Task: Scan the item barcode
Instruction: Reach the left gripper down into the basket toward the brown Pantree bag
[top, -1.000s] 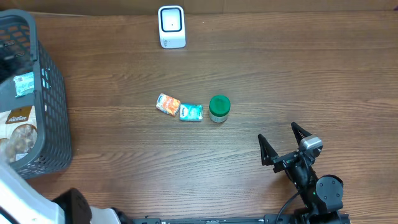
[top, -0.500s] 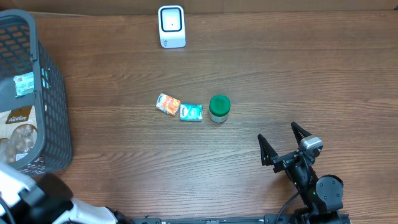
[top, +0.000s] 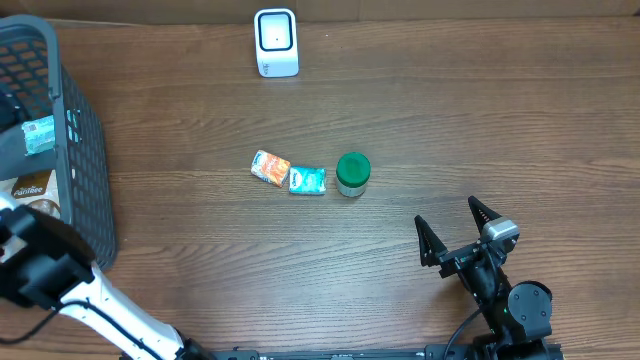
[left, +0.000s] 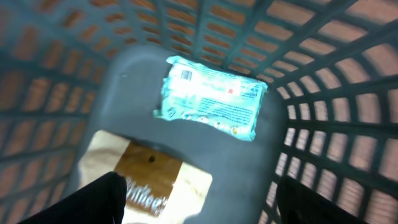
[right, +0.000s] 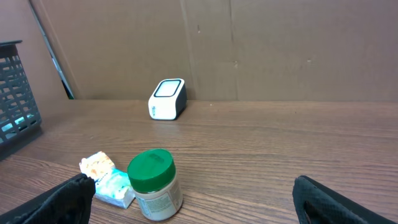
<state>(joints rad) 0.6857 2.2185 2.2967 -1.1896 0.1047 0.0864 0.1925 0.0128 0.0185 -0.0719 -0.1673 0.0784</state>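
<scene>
The left wrist view looks down into the grey basket (left: 348, 93). A teal packet (left: 211, 96) with a barcode at its left end lies flat on the basket floor. Nearer the camera lies a brown-and-beige bag (left: 152, 177). My left gripper (left: 202, 208) hangs open above that bag, its dark fingers (left: 99, 199) wide apart and holding nothing. From overhead, the left arm (top: 45, 262) reaches over the basket's near corner. The white scanner (top: 276, 42) stands at the table's far edge. My right gripper (top: 455, 237) rests open and empty at the near right.
An orange packet (top: 270, 167), a small teal packet (top: 307, 180) and a green-lidded jar (top: 352, 173) sit in a row mid-table, ahead of the right gripper. The basket (top: 85, 150) has tall lattice walls along the table's left side.
The left arm has come down over the basket, and its jaws have narrowed slightly. The right arm and the table items have not moved.
</scene>
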